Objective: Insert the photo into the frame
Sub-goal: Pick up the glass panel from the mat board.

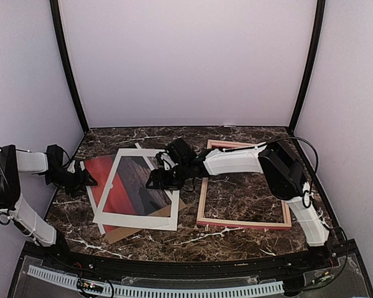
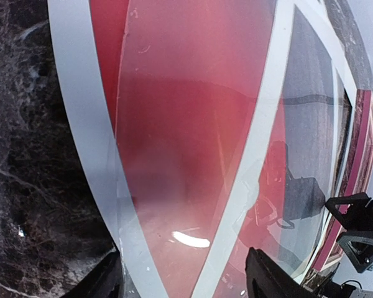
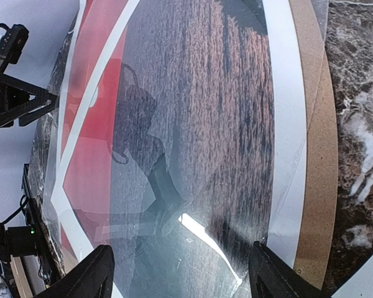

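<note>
- Location: the photo (image 1: 101,179) lies flat on the left part of the counter (image 1: 193,239). A white mat (image 1: 137,220) rests over it and a brown backing board (image 1: 121,234) lies under it. Only the photo's left red strip shows outside the mat.
- The frame (image 1: 244,221) lies flat and empty to the right, near the stack.
- Left hand (image 1: 82,178): released, fingers (image 2: 105,282) spread, set low at the photo's left edge. It holds nothing.
- Right hand (image 1: 155,180): released, fingers (image 3: 93,273) spread, low over the right part of the mat. It holds nothing.
- Step in hand, as judged: separate the photo from the stack.
- Procedure: press the mat down with the right hand. Pinch the photo on its exposed left border with the left hand. Draw it out to the left, keeping it flat.
- A glossy clear sheet (image 3: 174,186) appears to lie over the print. Expect a slippery surface.
- Grip the border only, since a grip further in may crease the print.
- Risk: the mat or board may slide along with the photo toward the near edge.
</note>
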Motion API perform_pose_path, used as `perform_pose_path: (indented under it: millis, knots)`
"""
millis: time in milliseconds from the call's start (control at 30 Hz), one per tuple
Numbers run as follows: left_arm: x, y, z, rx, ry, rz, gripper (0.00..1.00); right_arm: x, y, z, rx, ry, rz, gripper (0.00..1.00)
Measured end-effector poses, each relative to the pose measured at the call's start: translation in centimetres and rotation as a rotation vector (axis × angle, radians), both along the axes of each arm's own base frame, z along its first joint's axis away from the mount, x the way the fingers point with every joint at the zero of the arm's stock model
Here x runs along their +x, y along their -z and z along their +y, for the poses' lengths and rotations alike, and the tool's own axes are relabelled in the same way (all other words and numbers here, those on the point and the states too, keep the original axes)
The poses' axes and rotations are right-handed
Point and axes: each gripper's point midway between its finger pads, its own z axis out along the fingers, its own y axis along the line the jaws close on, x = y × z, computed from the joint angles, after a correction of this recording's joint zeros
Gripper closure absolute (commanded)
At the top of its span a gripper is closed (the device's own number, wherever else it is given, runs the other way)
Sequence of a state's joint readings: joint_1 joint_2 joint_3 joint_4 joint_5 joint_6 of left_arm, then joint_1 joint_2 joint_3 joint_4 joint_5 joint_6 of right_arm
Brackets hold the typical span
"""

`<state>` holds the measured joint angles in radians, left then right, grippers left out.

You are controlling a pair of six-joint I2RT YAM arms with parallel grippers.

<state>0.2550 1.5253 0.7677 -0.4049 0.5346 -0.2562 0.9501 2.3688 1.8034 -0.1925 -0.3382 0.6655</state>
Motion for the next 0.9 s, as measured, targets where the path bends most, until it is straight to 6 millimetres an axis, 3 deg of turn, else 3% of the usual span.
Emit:
perform_pose_path:
  millis: [200, 433, 667, 900]
  knots:
    - [0.1, -3.0, -1.4, -0.082, 0.004, -0.117, 0.43, 0.2, 0.1, -0.5, -0.007, -0.004, 0.001, 0.24]
    - [-0.2, -6.2, -3.4, -0.192, 0.038, -0.229, 0.44, 0.0, 0.1, -0.6, -0.005, -0.040, -0.027, 0.24]
    - [-0.3, -6.5, -3.7, -0.217, 0.037, -0.225, 0.40, -0.1, 0.1, -0.7, -0.006, -0.064, -0.039, 0.24]
    - [-1.7, -6.7, -3.4, -0.171, 0.017, -0.190, 0.39, -0.2, 0.1, -0.7, -0.009, -0.073, -0.038, 0.24]
